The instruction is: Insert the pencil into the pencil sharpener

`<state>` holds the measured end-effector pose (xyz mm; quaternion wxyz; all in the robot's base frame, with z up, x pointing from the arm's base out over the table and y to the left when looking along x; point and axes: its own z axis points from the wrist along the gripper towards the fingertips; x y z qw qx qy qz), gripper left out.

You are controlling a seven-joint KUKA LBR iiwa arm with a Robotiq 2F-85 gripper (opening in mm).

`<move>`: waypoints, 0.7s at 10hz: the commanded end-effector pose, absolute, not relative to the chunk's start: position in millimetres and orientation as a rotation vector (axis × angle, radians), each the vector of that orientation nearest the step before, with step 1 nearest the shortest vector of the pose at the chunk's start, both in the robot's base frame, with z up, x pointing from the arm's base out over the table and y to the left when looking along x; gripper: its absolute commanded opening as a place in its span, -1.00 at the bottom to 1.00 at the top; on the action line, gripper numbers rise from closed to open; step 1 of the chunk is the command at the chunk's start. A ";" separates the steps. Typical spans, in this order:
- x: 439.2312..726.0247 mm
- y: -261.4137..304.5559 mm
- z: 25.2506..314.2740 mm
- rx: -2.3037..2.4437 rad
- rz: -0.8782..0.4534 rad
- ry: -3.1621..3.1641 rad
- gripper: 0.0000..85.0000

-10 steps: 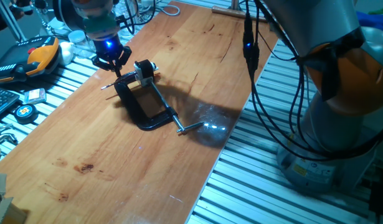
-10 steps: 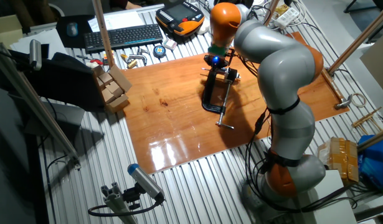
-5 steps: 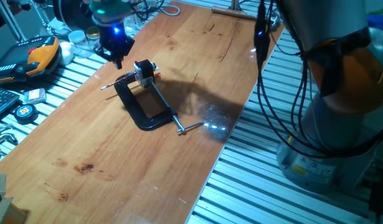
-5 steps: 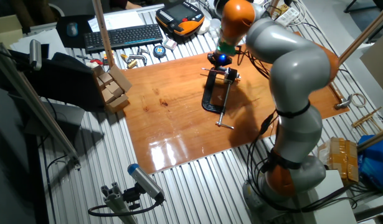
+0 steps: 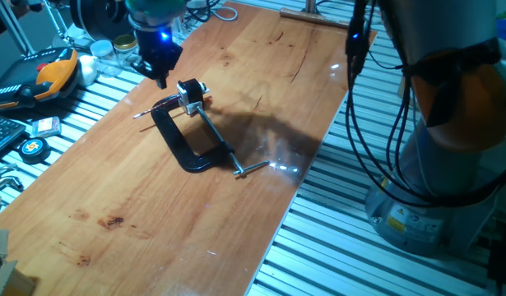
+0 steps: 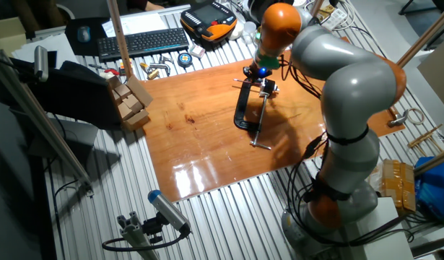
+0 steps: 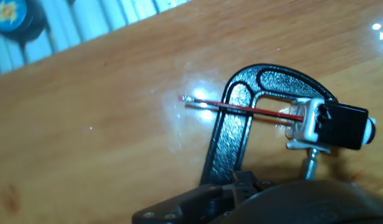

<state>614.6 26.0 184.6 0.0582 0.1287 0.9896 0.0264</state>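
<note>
The pencil (image 7: 241,109) is a thin red stick lying across the black clamp's arm (image 7: 222,143), its right end at the mouth of the pencil sharpener (image 7: 328,124). The sharpener is a small silver-and-black block held in the clamp's jaws. In one fixed view the pencil (image 5: 144,113) pokes out left of the clamp (image 5: 183,148), with the sharpener (image 5: 189,92) at the clamp's top. My gripper (image 5: 160,78) hangs above and just behind the clamp, touching nothing. Only dark finger parts show low in the hand view around the gripper (image 7: 241,182), so the gap is unclear.
A steel screw rod (image 5: 251,169) sticks out of the clamp toward the board's right edge. Off the wooden board (image 5: 154,214) to the left lie an orange-black pendant (image 5: 55,74), a tape measure (image 5: 32,148) and a keyboard (image 6: 138,42). Wooden blocks (image 6: 131,101) stand beside the board.
One second ago my fingers stood spread around the pencil at the clamp. The gripper has since lifted and drawn back from it. Pencil, sharpener and clamp stayed put.
</note>
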 end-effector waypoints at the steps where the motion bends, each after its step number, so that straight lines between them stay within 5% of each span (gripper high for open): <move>1: 609.9 22.9 185.2 0.222 0.099 3.021 -1.00; 7: 588.6 9.4 199.6 0.198 0.083 3.028 -1.00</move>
